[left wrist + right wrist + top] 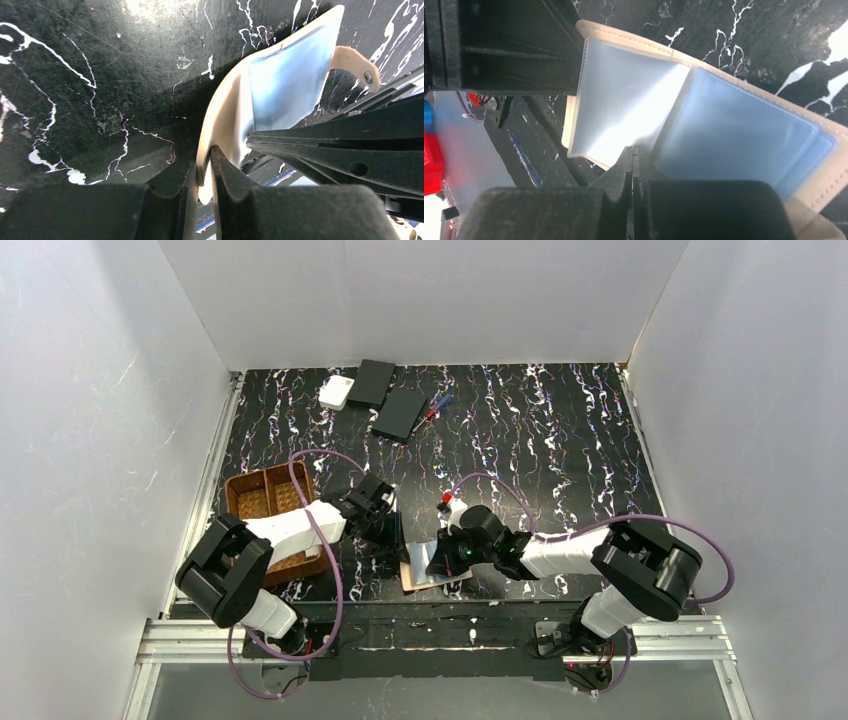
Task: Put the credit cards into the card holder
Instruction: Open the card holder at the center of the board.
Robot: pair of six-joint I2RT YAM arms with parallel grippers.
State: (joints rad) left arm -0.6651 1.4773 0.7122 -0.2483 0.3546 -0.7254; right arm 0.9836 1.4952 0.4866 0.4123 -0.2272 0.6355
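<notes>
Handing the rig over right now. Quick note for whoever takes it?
Grippers: left gripper is slightly open around the cover edge of the card holder, propping it open. The right gripper is shut, pinching a clear pocket leaf inside it.
Done: holder opened. The pockets in view look empty.
Left: all the credit cards. Neither gripper has one, and I can't pick any out in these views. The woven tray is partly hidden behind the left arm.

Top view looks down from behind — both wrist views crowd the open card holder (744, 135).
</notes>
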